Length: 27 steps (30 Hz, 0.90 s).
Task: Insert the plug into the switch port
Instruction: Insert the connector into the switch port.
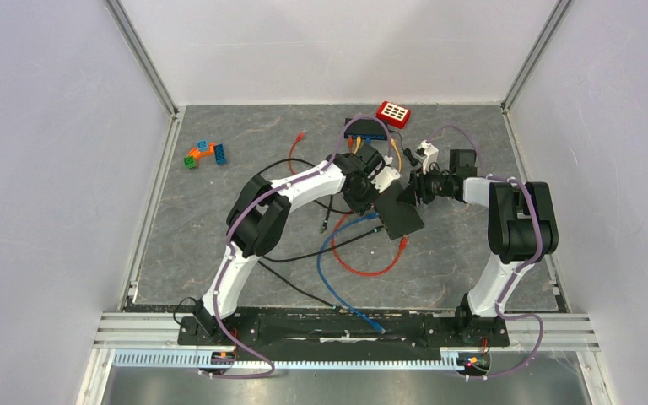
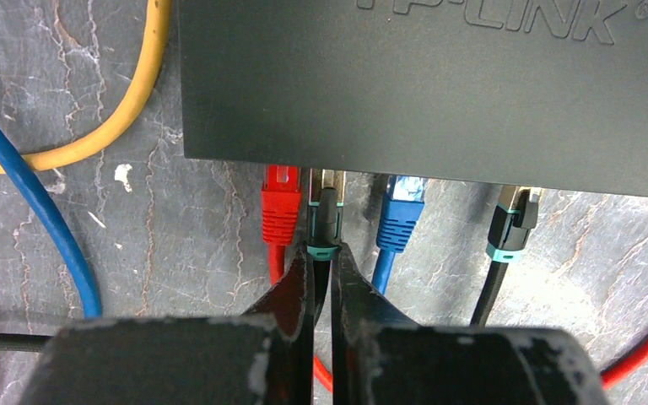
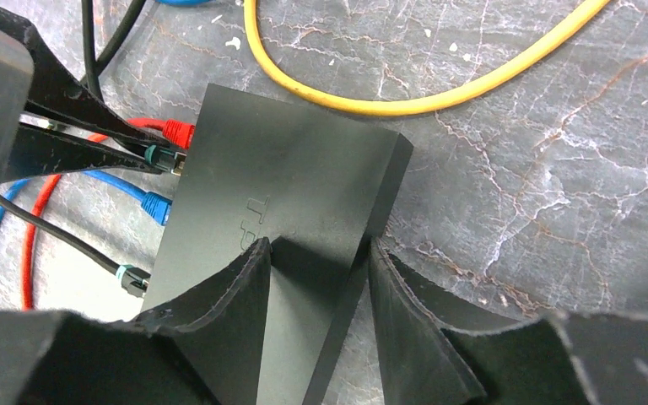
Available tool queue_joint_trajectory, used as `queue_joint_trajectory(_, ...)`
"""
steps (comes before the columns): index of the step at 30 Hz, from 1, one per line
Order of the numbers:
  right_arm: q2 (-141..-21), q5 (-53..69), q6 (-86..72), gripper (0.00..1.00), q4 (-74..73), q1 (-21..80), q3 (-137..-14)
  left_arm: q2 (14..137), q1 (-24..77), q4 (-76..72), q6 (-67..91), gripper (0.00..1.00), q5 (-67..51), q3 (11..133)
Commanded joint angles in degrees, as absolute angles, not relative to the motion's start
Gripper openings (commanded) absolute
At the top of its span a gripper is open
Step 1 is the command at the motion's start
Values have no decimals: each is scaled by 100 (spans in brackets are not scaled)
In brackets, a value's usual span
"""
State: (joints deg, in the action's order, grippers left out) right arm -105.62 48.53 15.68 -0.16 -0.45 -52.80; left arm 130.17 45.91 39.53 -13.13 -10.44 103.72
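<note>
The black TP-Link switch (image 1: 403,221) lies mid-table and fills the top of the left wrist view (image 2: 422,84). Along its port side sit a red plug (image 2: 280,207), a black plug with a teal band (image 2: 325,211), a blue plug (image 2: 399,215) and a second black teal-banded plug (image 2: 513,224). My left gripper (image 2: 325,257) is shut on the first black plug's cable just behind the band, with the plug's nose at a port. My right gripper (image 3: 316,249) is closed on the switch's far edge (image 3: 380,202), one finger over the top face, the other beside the side face.
A yellow cable (image 3: 405,105) loops on the table behind the switch. Blue (image 1: 337,278), red (image 1: 371,268) and black (image 1: 304,253) cables trail toward the near edge. A red keypad box (image 1: 393,114), a dark blue box (image 1: 364,128) and coloured bricks (image 1: 204,154) lie at the back.
</note>
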Motion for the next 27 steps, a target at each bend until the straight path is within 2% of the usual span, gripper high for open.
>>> queue_joint_trajectory(1,-10817,5574,686,44,-251,307,-4560,13375,4702,2700,-724,2,-1286,10022)
queue_joint_trajectory(10,-10949,5751,414,45,105,315,-4253,13184,4720,1432,-747,2,-1424,9255)
queue_joint_trajectory(17,-11369,6009,626,46,-365,325,-4631,13043,4761,940,-1083,2,-1829,8970)
queue_joint_trajectory(27,-11466,6056,280,44,-140,558,-4287,13246,4874,482,-62,2,-1853,8826)
